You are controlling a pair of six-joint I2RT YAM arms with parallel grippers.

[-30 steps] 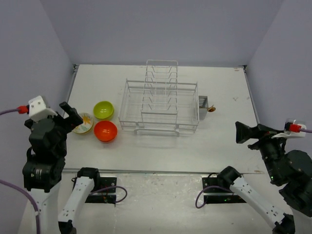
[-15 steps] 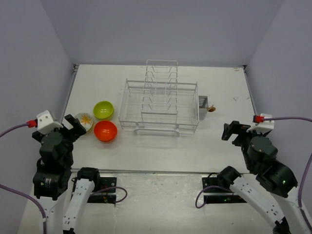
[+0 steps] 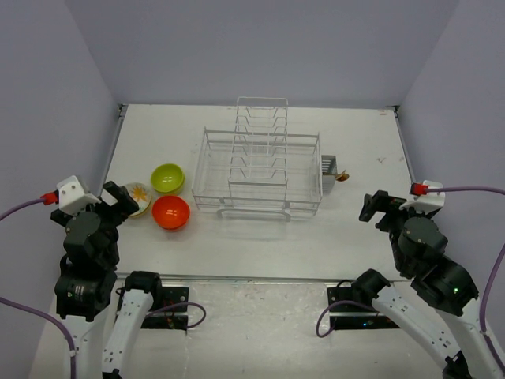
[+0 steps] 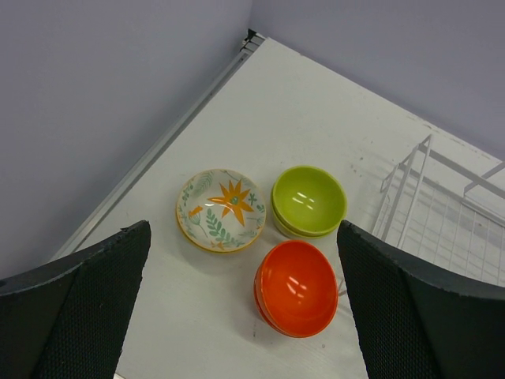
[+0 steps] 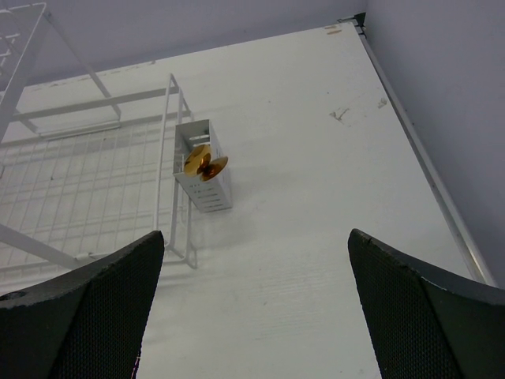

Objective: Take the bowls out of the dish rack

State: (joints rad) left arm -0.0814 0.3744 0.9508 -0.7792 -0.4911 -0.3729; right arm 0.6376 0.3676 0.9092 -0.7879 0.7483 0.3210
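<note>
Three groups of bowls stand on the table left of the dish rack: a cream flower-patterned bowl, a lime-green stack and an orange-red stack. In the top view the green and orange-red ones show fully, while the cream one is partly covered by my left gripper. That gripper hangs open above the bowls and holds nothing. No bowl shows inside the rack. My right gripper is open and empty, right of the rack.
A grey cutlery cup with a small gold object in it hangs on the rack's right side. Purple walls close in the table on the left, back and right. A metal strip runs along the near edge.
Both arms have come down a little. The left gripper has sunk lower beside the cream bowl and the right wrist has swung inward. Bowls and rack have not moved.
</note>
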